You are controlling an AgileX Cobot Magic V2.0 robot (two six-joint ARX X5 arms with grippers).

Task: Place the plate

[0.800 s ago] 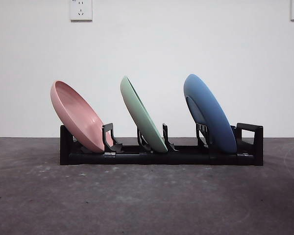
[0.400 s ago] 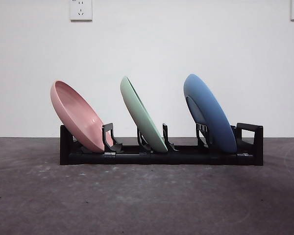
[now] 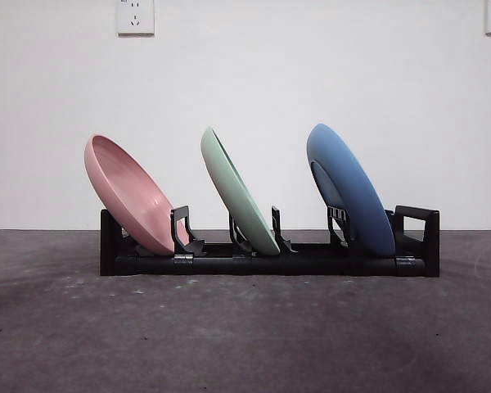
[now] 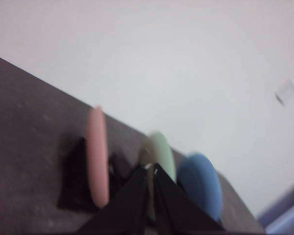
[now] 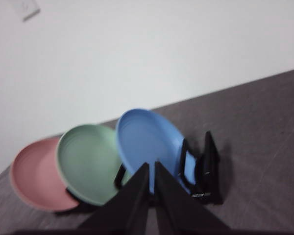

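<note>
No readable writing showed. The left gripper (image 4: 151, 169) and right gripper (image 5: 151, 166) hung empty with jaws closed, well apart from the black rack (image 3: 270, 262), where the pink plate (image 3: 131, 196), green plate (image 3: 237, 192) and blue plate (image 3: 352, 188) leaned in separate slots.

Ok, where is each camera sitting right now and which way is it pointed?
Front view: low, at table height, looking level across at the rack edge-on, with pink plate, green plate and blue plate; no arm shows.
Left wrist view: above the pink end, looking down the row; the left gripper shows, jaws shut.
Right wrist view: above the blue end, facing the plates' hollow sides; the right gripper shows, jaws shut.
Shared: all three show the rack and three plates.
</note>
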